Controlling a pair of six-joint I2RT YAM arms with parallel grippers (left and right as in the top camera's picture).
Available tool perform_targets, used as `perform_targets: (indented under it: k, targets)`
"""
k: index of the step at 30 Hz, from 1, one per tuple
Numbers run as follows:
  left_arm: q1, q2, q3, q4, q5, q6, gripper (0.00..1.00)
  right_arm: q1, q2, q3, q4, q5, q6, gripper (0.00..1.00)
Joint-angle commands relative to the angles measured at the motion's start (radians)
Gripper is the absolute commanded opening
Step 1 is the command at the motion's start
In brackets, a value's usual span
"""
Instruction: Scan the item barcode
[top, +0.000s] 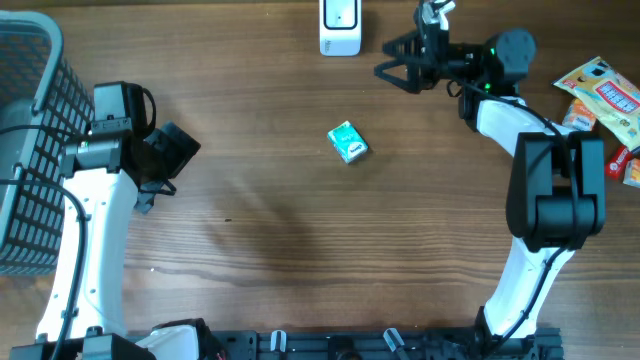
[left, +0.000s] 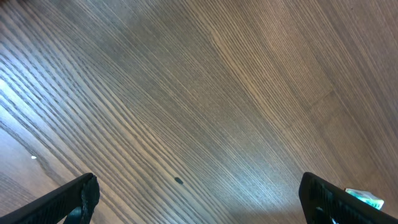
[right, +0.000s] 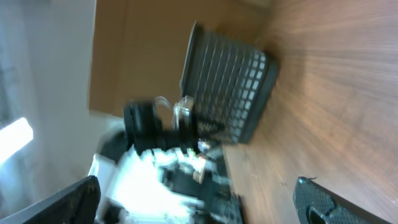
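Overhead, the small green box (top: 347, 141) lay alone mid-tabletop (top: 300, 240), below the white scanner (top: 340, 27) and touched by neither arm. The right gripper (top: 392, 66) hovered beside the scanner, jaws wide and empty. Its wrist camera showed only the dark basket (right: 227, 87) and the blurred left arm (right: 155, 149). The left gripper (top: 168, 162) also had wide, empty jaws, and its wrist view caught only the box's edge.

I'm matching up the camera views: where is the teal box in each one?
Overhead: teal box near the centre of the table.
Left wrist: a teal sliver at the bottom right corner, likely it.
Right wrist: not in it.
Shared: the basket in overhead and right wrist; the table in all three.
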Motion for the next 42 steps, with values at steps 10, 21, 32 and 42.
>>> perform_targets:
  k: [10, 21, 32, 42]
  targets:
    - [0.002, 0.007, 0.016, -0.001, 0.011, 0.020, 1.00, -0.009, -0.024, 0.053, -0.842, 0.563, -0.720, 0.99]
    - [0.002, 0.007, 0.016, 0.010, 0.012, 0.020, 1.00, -0.005, -0.040, 0.396, -1.890, 1.206, -1.593, 0.99]
    - [0.002, 0.007, 0.016, 0.003, 0.012, 0.020, 1.00, 0.137, -0.017, 0.333, -1.939, 0.927, -2.054, 0.99]
    - [0.002, 0.007, 0.016, -0.008, 0.012, 0.020, 1.00, 0.233, 0.058, 0.318, -1.885, 0.931, -2.031, 0.95]
